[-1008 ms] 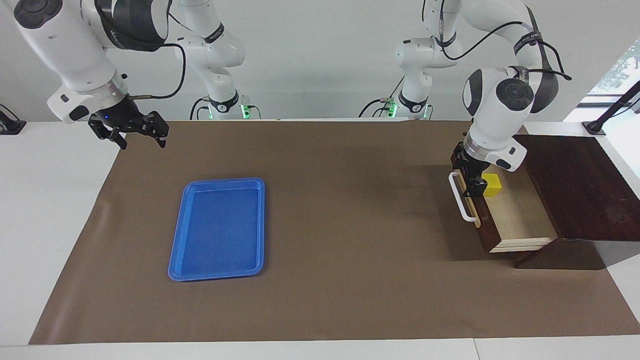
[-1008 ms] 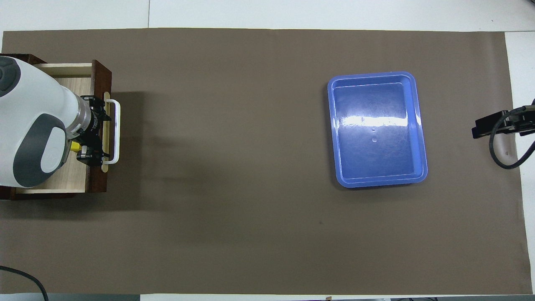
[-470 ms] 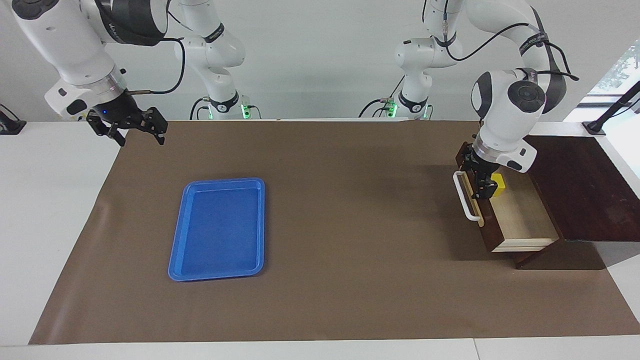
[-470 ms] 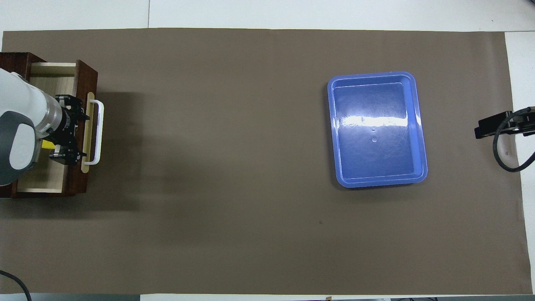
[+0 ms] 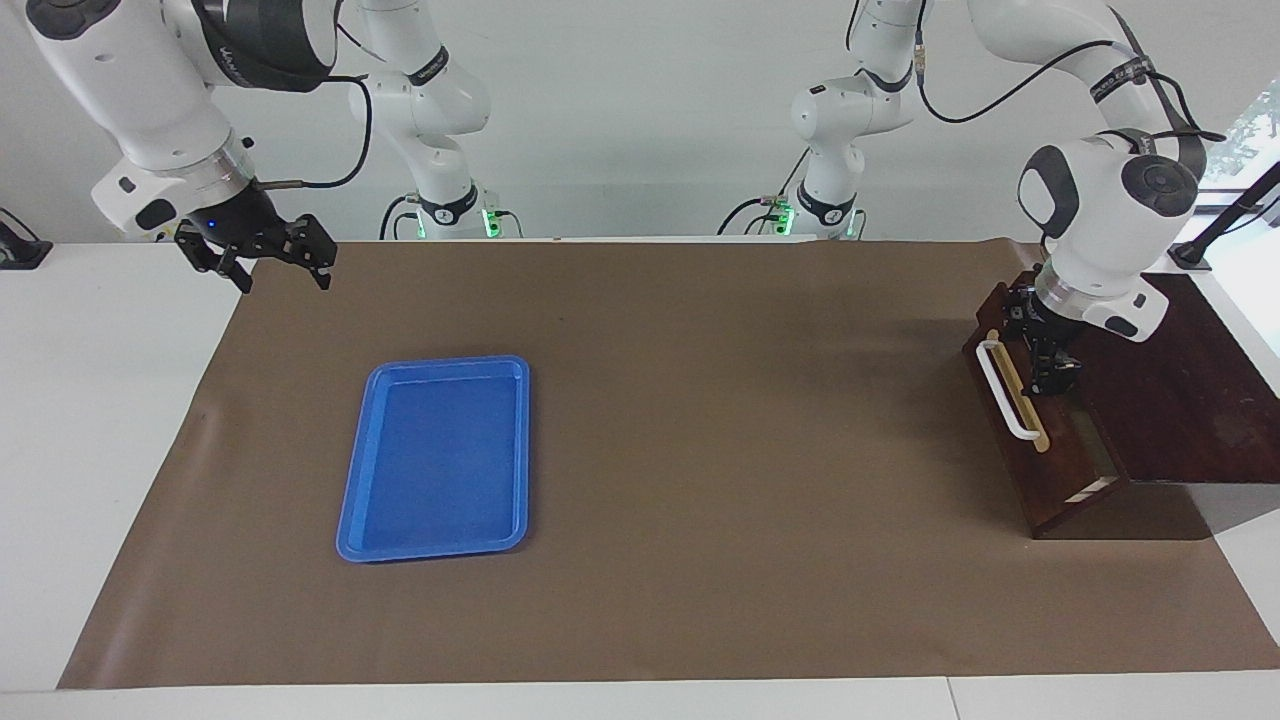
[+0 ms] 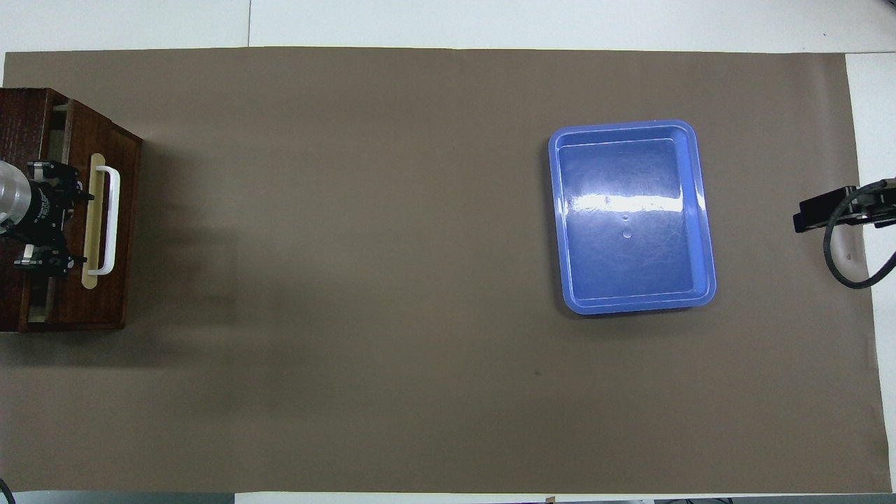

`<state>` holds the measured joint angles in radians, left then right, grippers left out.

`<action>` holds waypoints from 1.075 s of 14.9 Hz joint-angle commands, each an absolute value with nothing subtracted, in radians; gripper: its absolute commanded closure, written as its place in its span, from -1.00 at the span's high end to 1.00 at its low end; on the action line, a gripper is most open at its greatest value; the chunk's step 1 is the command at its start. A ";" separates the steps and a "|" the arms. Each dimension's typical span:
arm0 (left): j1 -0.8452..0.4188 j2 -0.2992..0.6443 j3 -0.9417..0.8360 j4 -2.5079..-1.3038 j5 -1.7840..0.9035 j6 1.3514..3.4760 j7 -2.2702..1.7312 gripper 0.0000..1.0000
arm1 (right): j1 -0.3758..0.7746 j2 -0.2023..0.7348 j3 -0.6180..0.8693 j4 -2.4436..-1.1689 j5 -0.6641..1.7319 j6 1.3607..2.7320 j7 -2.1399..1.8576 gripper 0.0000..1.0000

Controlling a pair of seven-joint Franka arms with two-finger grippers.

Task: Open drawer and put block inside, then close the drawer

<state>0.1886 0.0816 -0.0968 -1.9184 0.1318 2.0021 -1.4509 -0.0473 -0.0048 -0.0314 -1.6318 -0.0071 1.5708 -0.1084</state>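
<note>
Drawer (image 5: pixel 1040 440) now pushed almost shut, block hidden inside. Left end effector (image 5: pixel 1050 365) at drawer's top edge beside handle (image 5: pixel 1003 388), spread open. Right end effector (image 5: pixel 275 265) waits spread open, empty, above table (image 5: pixel 700 450) edge.

Table (image 5: pixel 120 400) (brown mat (image 5: pixel 700 450), blue tray (image 5: pixel 437 457))

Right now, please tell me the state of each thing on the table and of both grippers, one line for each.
drawer: almost shut, a thin pale gap left at the box.
block: not visible in either view.
left gripper: at the top edge of the drawer front, beside the white handle.
right gripper: open, empty, waiting over the table edge at the right arm's end.
blue tray: empty, flat on the brown mat.
</note>
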 commanded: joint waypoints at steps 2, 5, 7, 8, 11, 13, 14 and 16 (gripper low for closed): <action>0.212 0.072 -0.101 -1.939 0.152 2.023 -1.425 1.00 | -0.061 -0.018 -0.017 -1.643 -0.028 1.569 -0.129 1.00; 0.225 0.072 -0.100 -1.939 0.152 2.026 -1.416 1.00 | -0.055 -0.018 -0.017 -1.644 -0.028 1.569 -0.129 1.00; 0.241 0.072 -0.100 -1.937 0.152 2.028 -1.384 1.00 | -0.055 -0.018 -0.015 -1.643 -0.028 1.568 -0.130 1.00; 0.242 0.072 -0.100 -1.937 0.152 2.028 -1.382 1.00 | -0.055 -0.018 -0.015 -1.643 -0.028 1.571 -0.130 1.00; 0.227 0.072 -0.101 -1.928 0.153 1.990 -1.376 1.00 | -0.057 -0.018 -0.015 -1.643 -0.026 1.571 -0.130 1.00; 0.203 0.071 -0.106 -1.916 0.152 1.936 -1.307 1.00 | -0.057 -0.018 -0.015 -1.643 -0.026 1.571 -0.130 1.00; 0.189 0.068 -0.107 -1.907 0.140 1.931 -1.264 1.00 | -0.057 -0.018 -0.015 -1.643 -0.026 1.571 -0.130 1.00; 0.151 0.042 -0.113 -1.890 0.137 1.876 -1.255 1.00 | -0.058 -0.018 -0.015 -1.643 -0.026 1.571 -0.130 1.00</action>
